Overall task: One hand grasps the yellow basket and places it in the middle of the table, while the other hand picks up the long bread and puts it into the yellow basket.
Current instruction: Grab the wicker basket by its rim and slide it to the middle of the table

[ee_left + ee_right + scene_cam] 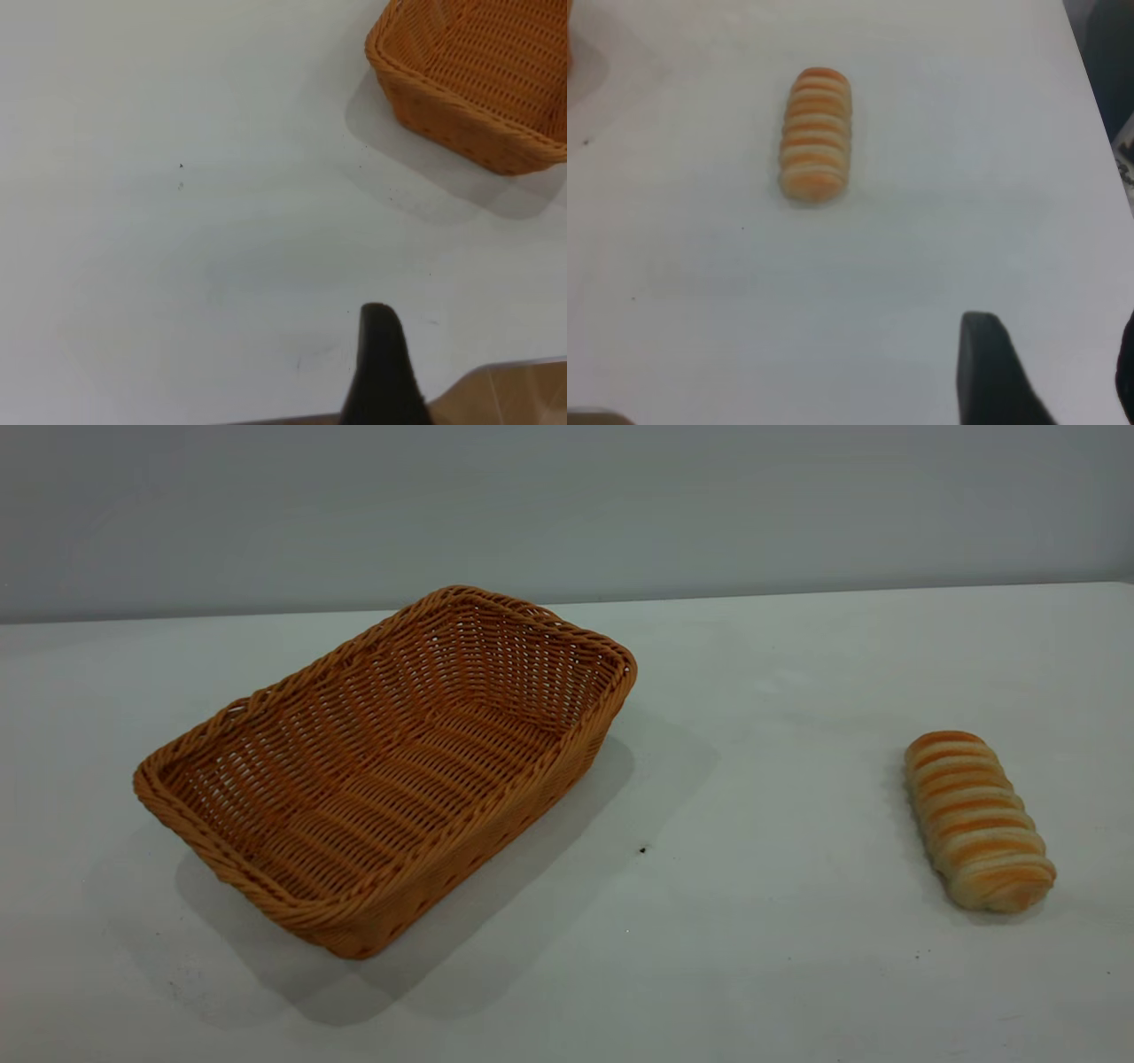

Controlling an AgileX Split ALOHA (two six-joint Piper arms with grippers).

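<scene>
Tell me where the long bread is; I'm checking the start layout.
In the exterior view the long bread lies flat on the table's right side, well apart from the yellow basket at left, with neither tool touching it.

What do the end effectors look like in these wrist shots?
Little shows. The left end effector appears as one matte black finger, tapering to a rounded tip. The right end effector shows a similar black pointed finger plus a dark sliver at the frame edge. No cables or markings visible.

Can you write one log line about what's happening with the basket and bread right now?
yellow basket: empty, table's left | long bread: on table, right, apart | pincers: touching nothing
</scene>
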